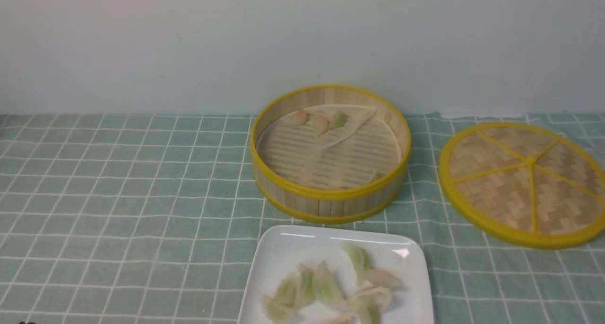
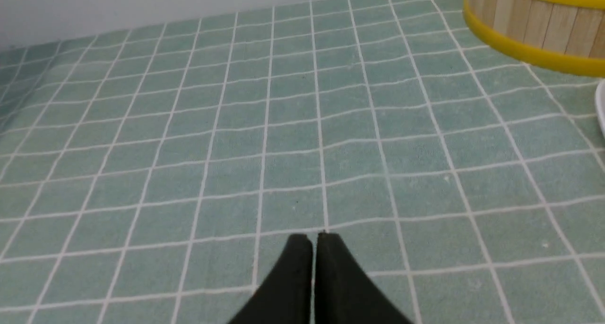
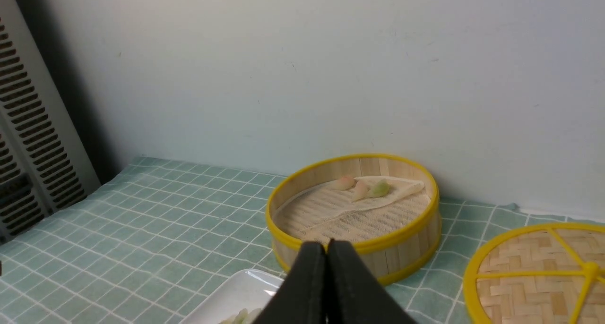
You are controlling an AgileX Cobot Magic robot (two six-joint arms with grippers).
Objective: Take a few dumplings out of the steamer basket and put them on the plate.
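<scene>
Three dumplings (image 1: 319,121) lie at the far side of the basket (image 1: 331,199), on its folded liner (image 1: 350,125). Just before the basket, the plate (image 1: 283,248) holds several more, cut off by the frame. The left gripper (image 2: 314,239) and right gripper (image 3: 326,246) are both closed and empty.

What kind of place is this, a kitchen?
Probably a pretend dining table, not a real kitchen: a green checked tablecloth against a bare wall, a bamboo steamer basket and a white plate of dumplings.
</scene>
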